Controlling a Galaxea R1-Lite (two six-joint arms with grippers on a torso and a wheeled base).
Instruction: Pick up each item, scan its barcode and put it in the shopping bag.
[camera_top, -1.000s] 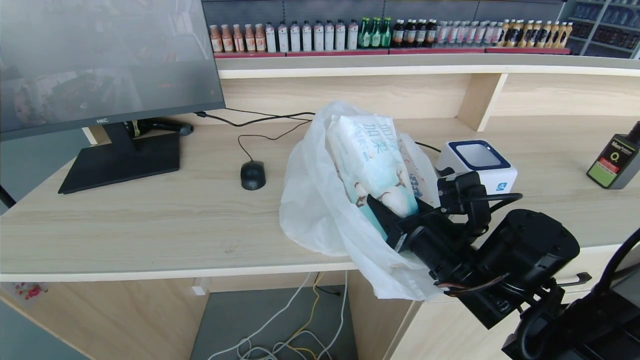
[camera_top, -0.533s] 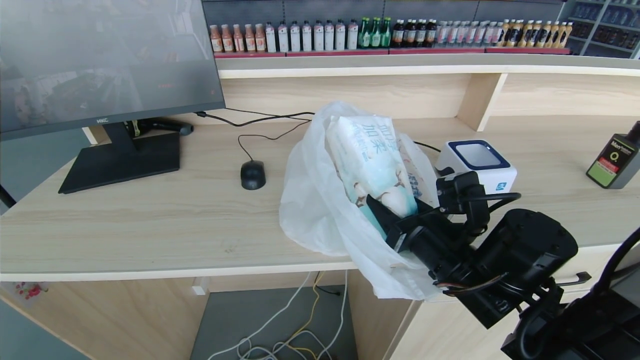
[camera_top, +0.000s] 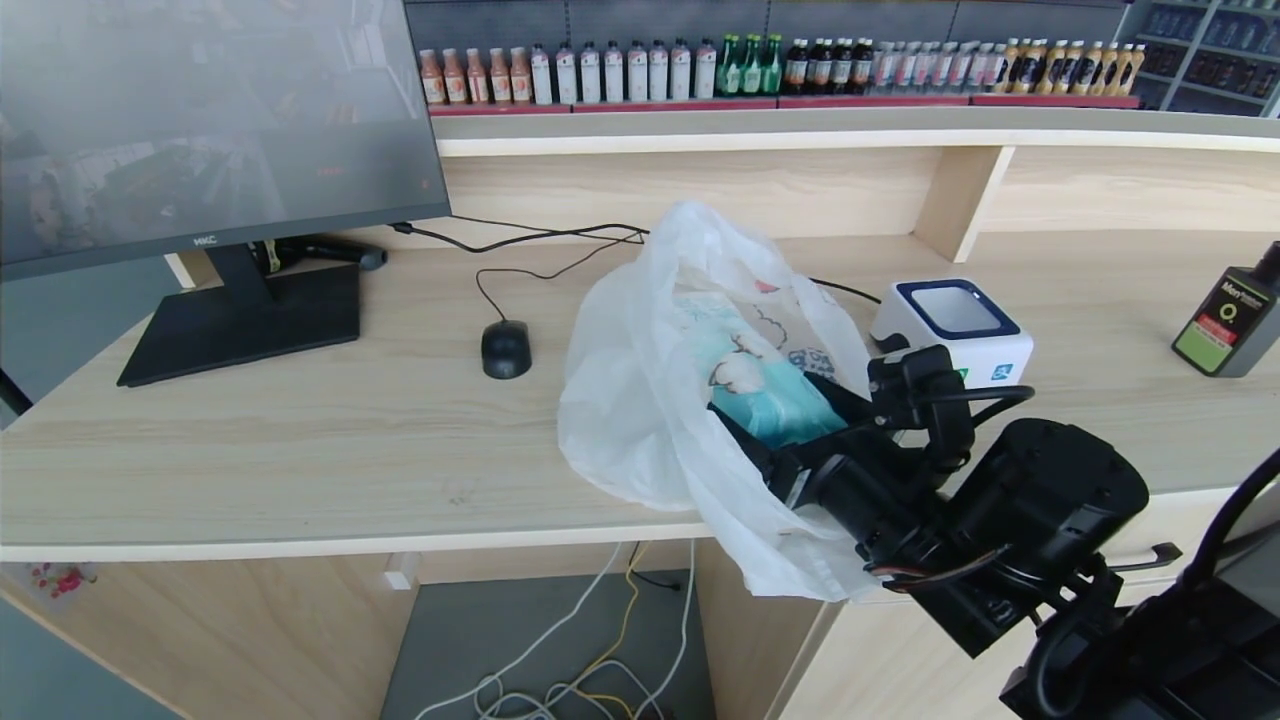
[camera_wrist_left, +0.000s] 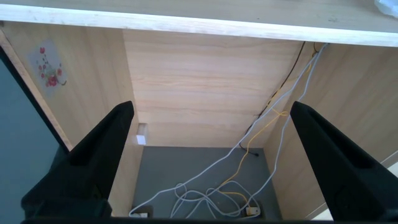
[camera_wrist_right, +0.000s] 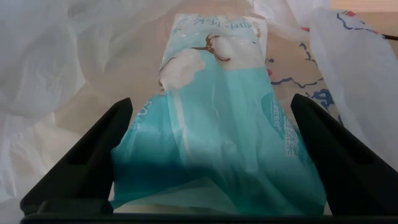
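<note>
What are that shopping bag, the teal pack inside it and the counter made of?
The shopping bag is probably thin plastic film: milky, see-through, crumpled in soft folds. The pack has a soft, glossy plastic wrap, printed teal and white, creased and shiny; its contents are hidden. The counter is a pale matt board with wood grain; solid wood or laminate, I cannot tell.

A shop checkout: drink bottles (camera_top: 780, 68) line the shelf (camera_top: 700, 104) behind a counter (camera_top: 300, 440) with a barcode scanner (camera_top: 955, 325)

A black monitor (camera_top: 200, 110) stands at the left of the wooden counter (camera_top: 300, 440), with a black mouse (camera_top: 506, 350) near its stand. Drink bottles (camera_top: 780, 68) line the back shelf. Cables (camera_wrist_left: 186, 194) lie beneath the counter.
</note>
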